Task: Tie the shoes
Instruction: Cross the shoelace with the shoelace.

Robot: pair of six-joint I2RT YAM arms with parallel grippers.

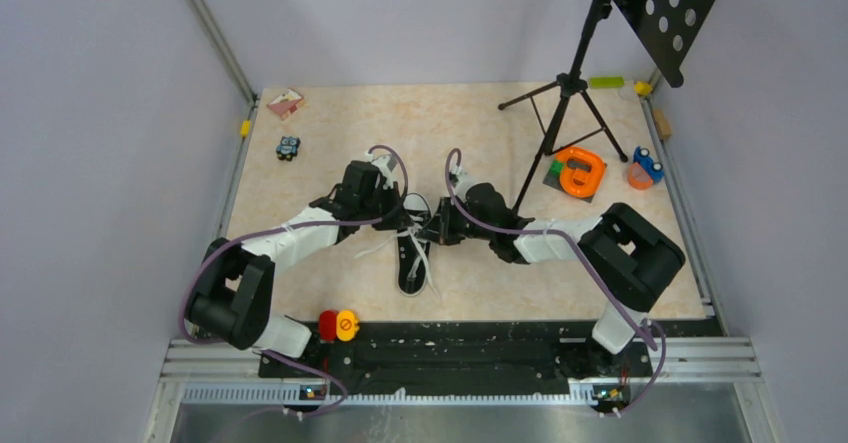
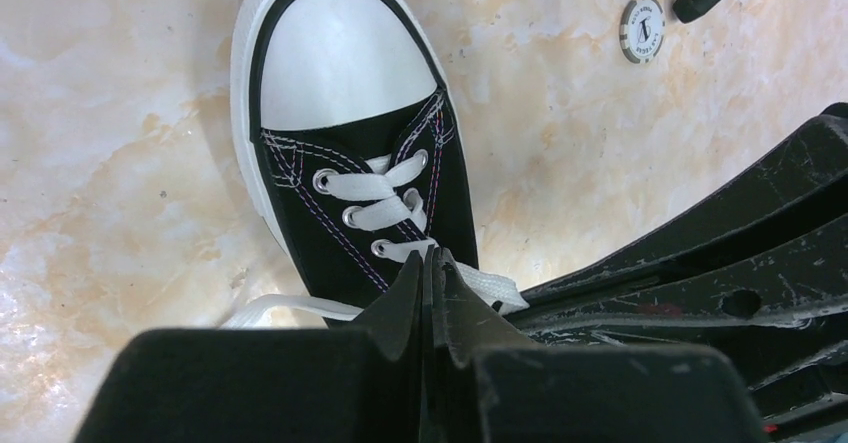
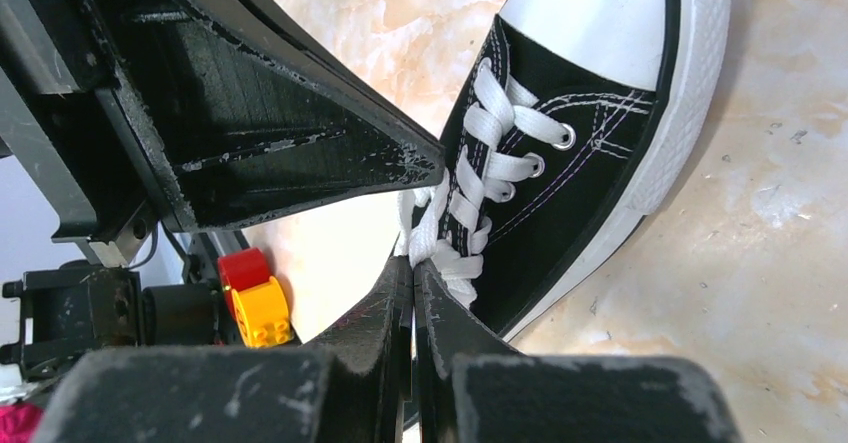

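One big beige stone-look table (image 1: pixel 330 133) lies under both hands. The left gripper (image 2: pixel 428 263) and the right gripper (image 3: pixel 412 268) come close together, one from each side. Right below their tips sits the black canvas sneaker with a white rubber toe (image 2: pixel 345 73), and its toe sticks out past them. Each gripper has its fingers pressed tight together, and each looks to be pinching a bit of the long white laces (image 3: pixel 470 178) just above the lace holes. I think the shoe is light and its cloth bends, so a hard pull may slide it. The laces look soft, flat and floppy, and they can slip. A good place to pinch is along a loose end, away from the holes.
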